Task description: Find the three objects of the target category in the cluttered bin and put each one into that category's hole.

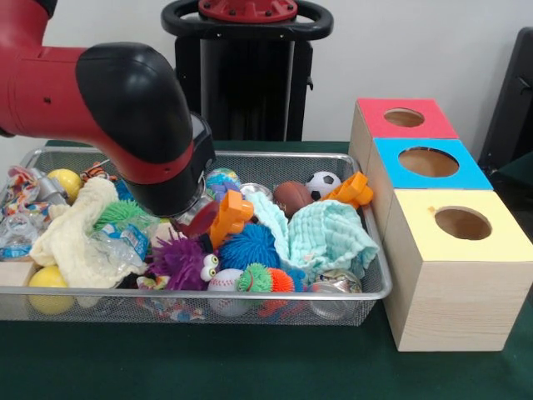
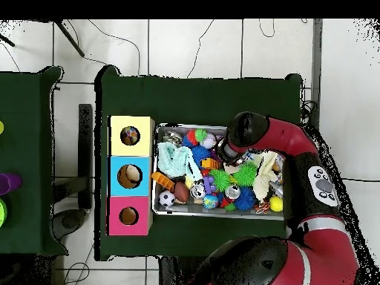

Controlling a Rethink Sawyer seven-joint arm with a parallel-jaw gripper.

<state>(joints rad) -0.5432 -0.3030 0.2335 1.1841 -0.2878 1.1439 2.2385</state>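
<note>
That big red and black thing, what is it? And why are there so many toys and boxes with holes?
It is a robot arm. One picture looks at it across the table, the other looks straight down from above. The arm reaches into a wire basket packed with toys: fuzzy spiky balls, a little soccer ball, a baseball, a mint green cloth and a cream cloth. Beside the basket stand three wooden boxes, with a red top, a blue top and a yellow top, each with a round hole for dropping toys in. The arm's end is down among the toys by an orange plastic piece. Its gripper is hidden, so I can't tell if it holds anything.
</note>
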